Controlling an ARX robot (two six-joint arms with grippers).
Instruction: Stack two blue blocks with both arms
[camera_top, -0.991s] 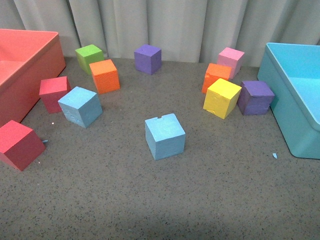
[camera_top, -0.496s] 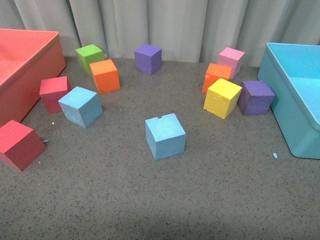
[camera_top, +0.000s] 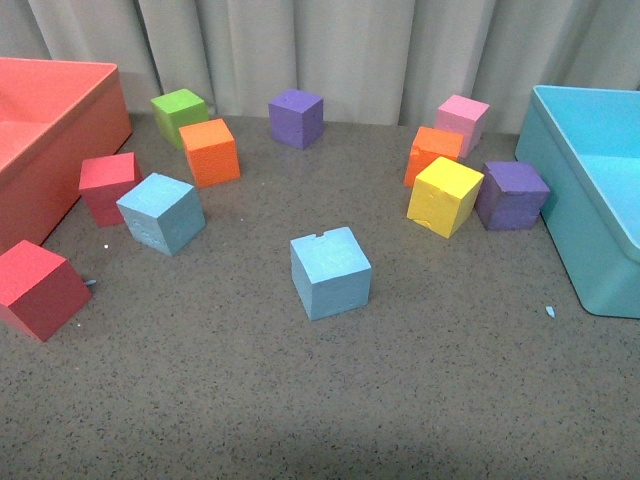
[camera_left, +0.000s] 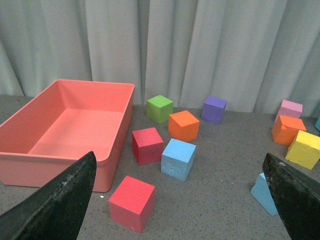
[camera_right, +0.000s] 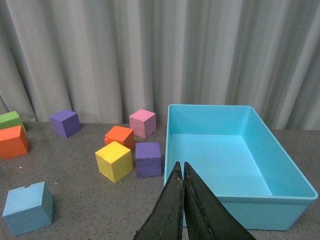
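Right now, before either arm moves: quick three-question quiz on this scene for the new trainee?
1. True or false: the notched blue block sits on the other blue block.
2. Which stands nearest the cyan bin? A) a purple block B) the green block C) a red block
3. Fill in: the left gripper is ___, the right gripper is ___.
Key: 1 false, they lie apart; 2 A; 3 open, shut.
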